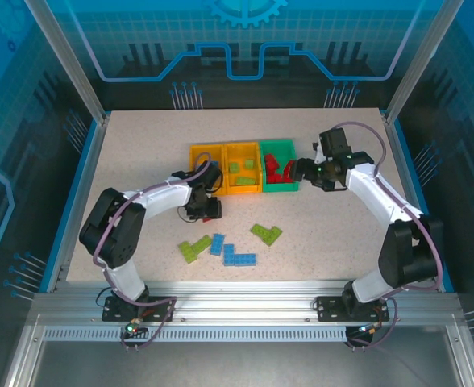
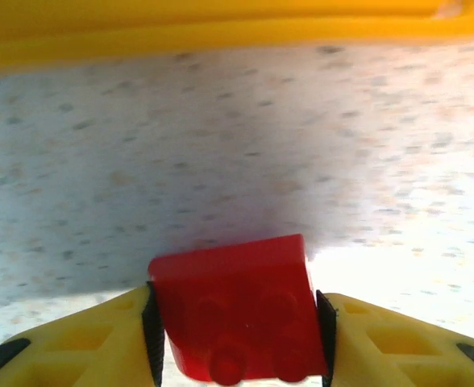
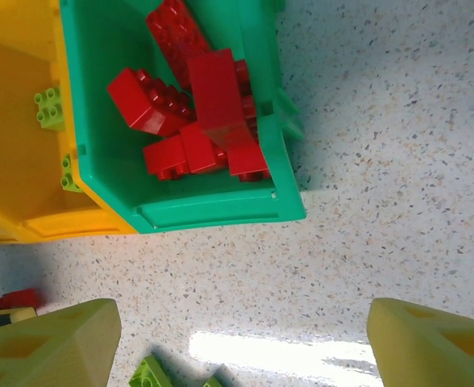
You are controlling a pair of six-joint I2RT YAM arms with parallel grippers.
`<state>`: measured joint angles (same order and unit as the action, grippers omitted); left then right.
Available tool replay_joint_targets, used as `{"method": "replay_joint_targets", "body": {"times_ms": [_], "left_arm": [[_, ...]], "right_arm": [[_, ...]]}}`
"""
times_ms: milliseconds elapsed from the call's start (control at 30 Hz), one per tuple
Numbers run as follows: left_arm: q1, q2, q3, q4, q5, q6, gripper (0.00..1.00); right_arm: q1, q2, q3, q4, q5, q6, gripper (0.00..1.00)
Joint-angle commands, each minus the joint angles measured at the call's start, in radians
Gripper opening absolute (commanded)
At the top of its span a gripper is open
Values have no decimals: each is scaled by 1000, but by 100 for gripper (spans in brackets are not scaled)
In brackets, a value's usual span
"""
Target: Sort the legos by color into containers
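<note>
Nearest the arm bases, loose legos lie on the speckled table (image 1: 334, 234): a lime green L-shaped piece (image 1: 193, 248), a small blue brick (image 1: 217, 244), an L-shaped blue piece (image 1: 239, 257) and a second lime green piece (image 1: 266, 234). Just beyond, the left gripper (image 1: 204, 209) points down. Its yellow fingers (image 2: 92, 343) clamp a red brick (image 2: 235, 310), whose lower edge is just within view; whether it touches the table is unclear. Ahead runs a blurred yellow bin wall (image 2: 221, 32).

Farther back stand three joined bins. The left arm partly hides the left yellow bin (image 1: 195, 153), but some blue shows inside it. The middle yellow bin (image 1: 242, 191) holds lime green bricks (image 1: 243, 168), and the green bin (image 1: 279, 190) holds red bricks (image 3: 197, 105). Just right of it, the right gripper (image 3: 237, 347) hovers, jaws spread wide and empty.
</note>
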<state>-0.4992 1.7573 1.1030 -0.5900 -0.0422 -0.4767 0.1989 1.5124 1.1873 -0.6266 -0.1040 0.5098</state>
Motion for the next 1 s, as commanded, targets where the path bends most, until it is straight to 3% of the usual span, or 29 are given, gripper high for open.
{"method": "replay_joint_targets", "body": {"times_ms": [0, 233, 533, 767, 867, 933, 967], "left_arm": [[-28, 30, 106, 9, 48, -25, 45], [-68, 160, 379, -19, 80, -20, 46], [-73, 350, 662, 25, 212, -82, 45], [-80, 329, 601, -8, 170, -72, 50], [-77, 274, 522, 12, 142, -92, 58], [-69, 231, 468, 22, 121, -123, 73], [-60, 204, 438, 27, 111, -134, 86]], "right_arm": [[-31, -31, -34, -2, 10, -16, 82], [-58, -59, -87, 14, 9, -25, 82], [-86, -71, -133, 119, -64, 2, 78], [-66, -54, -121, 90, -100, -34, 78], [9, -37, -136, 65, -83, -4, 78], [68, -32, -160, 70, -58, 63, 80], [98, -30, -178, 93, -56, 104, 81]]}}
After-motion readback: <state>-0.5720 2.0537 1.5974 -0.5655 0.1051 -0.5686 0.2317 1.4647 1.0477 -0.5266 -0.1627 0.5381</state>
